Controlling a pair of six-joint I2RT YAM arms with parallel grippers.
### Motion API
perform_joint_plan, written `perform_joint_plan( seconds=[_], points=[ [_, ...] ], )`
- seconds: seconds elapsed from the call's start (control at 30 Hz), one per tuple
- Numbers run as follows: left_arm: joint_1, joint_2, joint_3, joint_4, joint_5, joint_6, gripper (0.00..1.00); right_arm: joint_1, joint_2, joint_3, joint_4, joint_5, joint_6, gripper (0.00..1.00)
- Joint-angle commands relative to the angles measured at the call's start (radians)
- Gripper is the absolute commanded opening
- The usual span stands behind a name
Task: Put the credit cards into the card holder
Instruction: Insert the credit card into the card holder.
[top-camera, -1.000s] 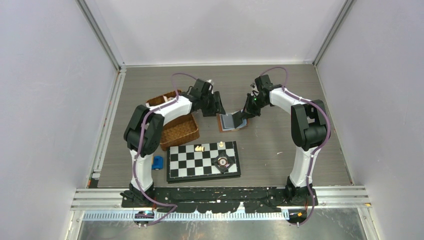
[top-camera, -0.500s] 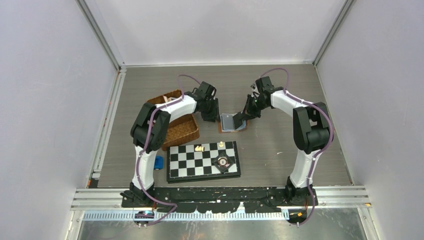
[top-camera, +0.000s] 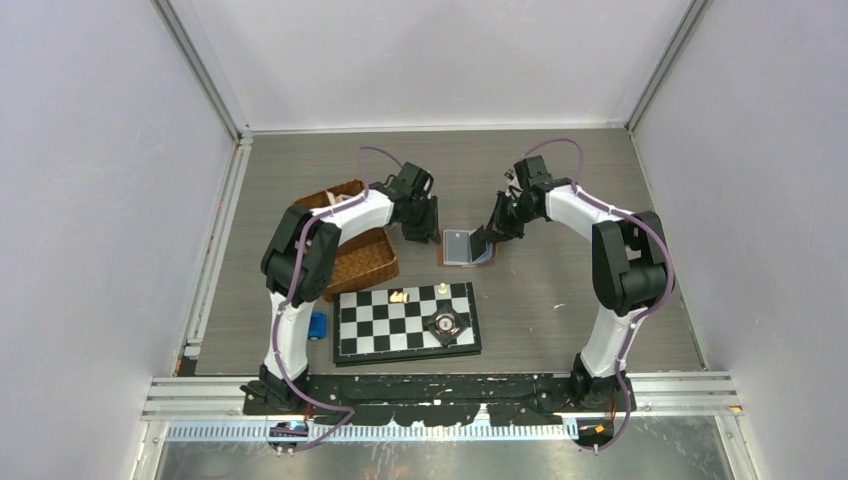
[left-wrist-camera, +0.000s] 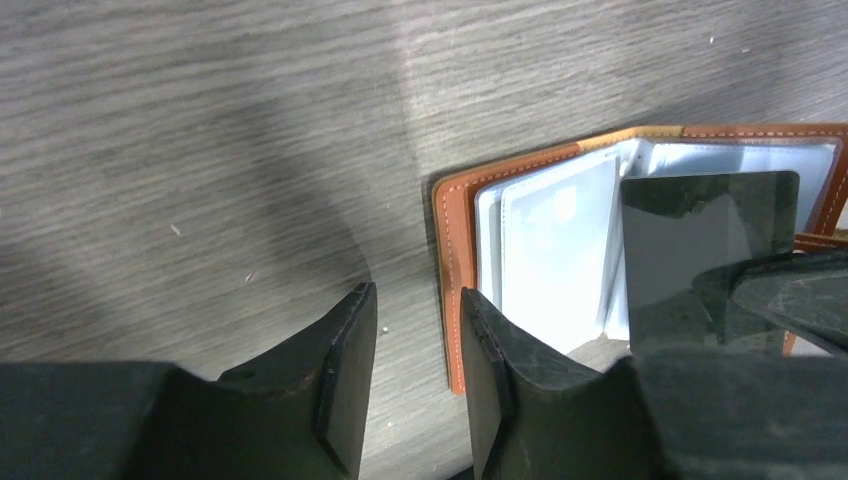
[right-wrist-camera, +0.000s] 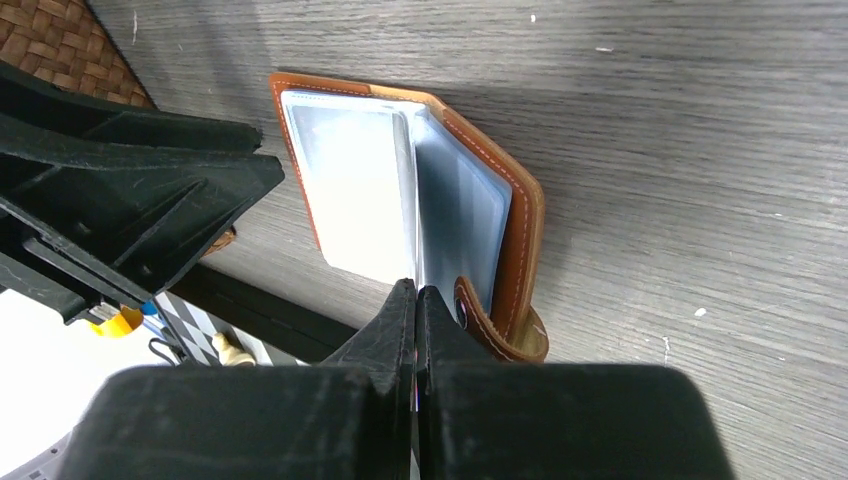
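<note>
The card holder (top-camera: 462, 248) lies open on the table, tan leather outside with pale plastic sleeves (left-wrist-camera: 555, 250) inside. My right gripper (right-wrist-camera: 415, 290) is shut on a credit card (left-wrist-camera: 700, 235). The card stands on edge over the holder's right half and looks dark from the left wrist view. The snap-tab strap (right-wrist-camera: 490, 325) curls just right of the right fingers. My left gripper (left-wrist-camera: 415, 335) is open, with only table between its fingers. Its right finger (left-wrist-camera: 490, 370) sits over the holder's left leather edge (left-wrist-camera: 448, 270). In the top view the left gripper (top-camera: 420, 228) is left of the holder and the right gripper (top-camera: 490, 236) is at its right side.
A brown wicker basket (top-camera: 355, 255) stands close to the left of the left gripper. A chessboard (top-camera: 380, 335) with a few pieces lies nearer than the card holder. A small blue object (top-camera: 317, 325) sits to the left of the board.
The left gripper moved nearer and down to the card holder's left edge and its jaws narrowed, then began to open again. The right gripper with the card shifted slightly.
</note>
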Motion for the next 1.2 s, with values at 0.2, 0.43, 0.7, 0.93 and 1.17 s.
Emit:
perform_joint_plan(
  seconds=[0.2,0.43,0.7,0.93,1.17],
  points=[
    [-0.009,-0.134,-0.041,0.112,0.073,-0.021,0.51,0.001,-0.083,-0.006,0.026,0.001,0.016,0.01],
    [-0.021,-0.057,0.023,0.041,0.079,0.013,0.53,0.0,-0.077,-0.016,0.036,-0.011,0.016,0.01],
    [-0.048,0.016,0.122,-0.1,-0.018,0.081,0.51,0.001,-0.058,-0.023,0.042,-0.018,0.015,0.01],
    [-0.057,0.053,0.154,-0.153,-0.053,0.108,0.47,0.001,-0.044,-0.026,0.056,-0.035,0.017,0.0],
    [-0.06,0.08,0.173,-0.173,-0.061,0.122,0.45,0.0,-0.028,-0.026,0.06,-0.037,0.016,0.0]
  ],
)
